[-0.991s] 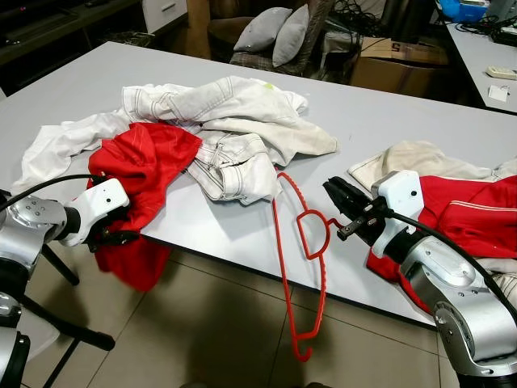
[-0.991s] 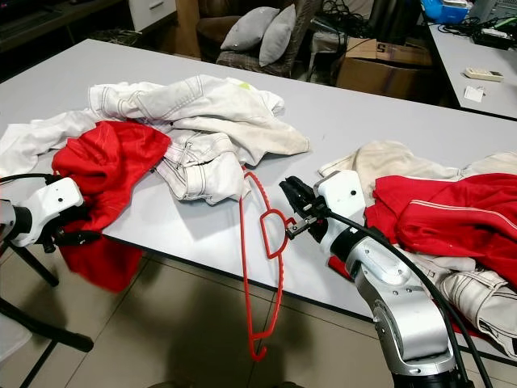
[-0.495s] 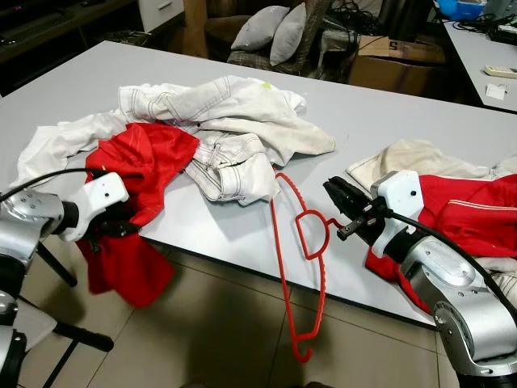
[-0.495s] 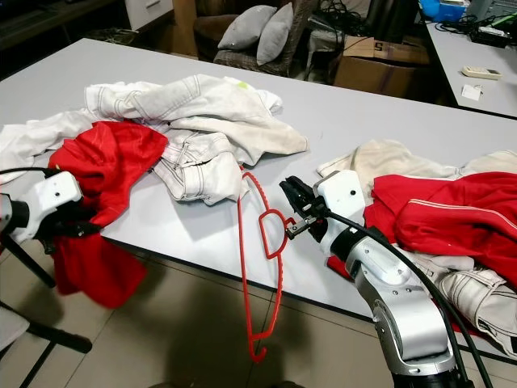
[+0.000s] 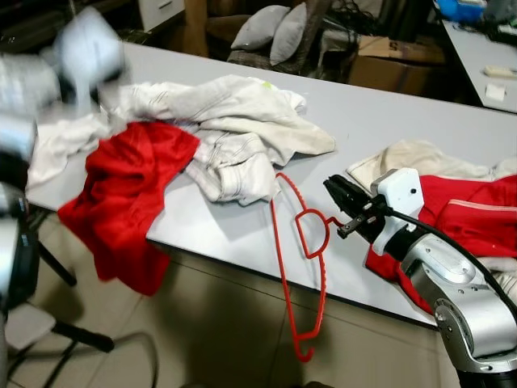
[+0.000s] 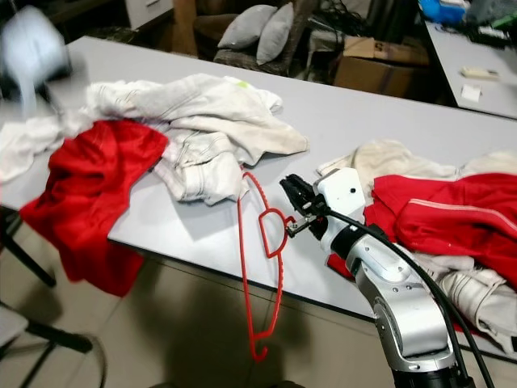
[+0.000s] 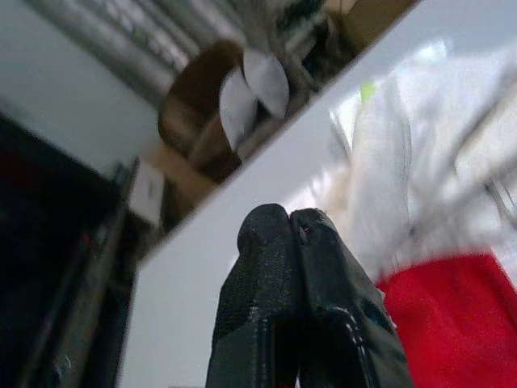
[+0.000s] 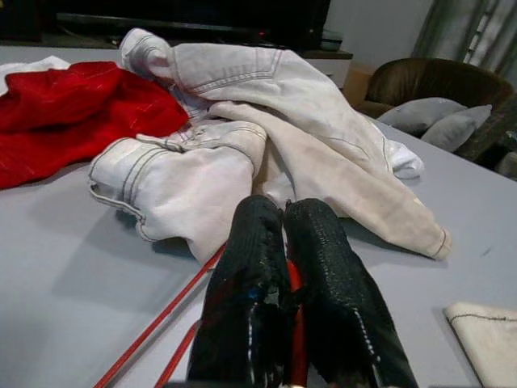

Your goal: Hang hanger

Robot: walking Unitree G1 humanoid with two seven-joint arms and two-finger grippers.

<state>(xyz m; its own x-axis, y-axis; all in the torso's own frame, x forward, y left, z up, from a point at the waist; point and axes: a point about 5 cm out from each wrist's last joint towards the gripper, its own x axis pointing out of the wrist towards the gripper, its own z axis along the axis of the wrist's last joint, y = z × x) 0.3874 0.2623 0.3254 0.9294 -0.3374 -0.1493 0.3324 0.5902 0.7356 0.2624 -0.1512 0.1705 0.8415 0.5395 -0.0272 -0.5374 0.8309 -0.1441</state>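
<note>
Red hanger [image 5: 300, 267]: a thin red frame of wire-like bars, with a small looped hook at its upper right and a curled end at its lowest point. It lies tilted across the near edge of the grey tabletop [image 5: 380, 121]; its upper part rests on the surface and its long lower part hangs past the edge, over the floor. The far tip touches the white garment [image 5: 234, 153] heaped to its left. The right gripper [image 5: 337, 196], to its right, has its jaws closed on the hanger's hooked part; in the right wrist view a red bar [image 8: 174, 319] runs out from between the black fingers [image 8: 246, 307].
</note>
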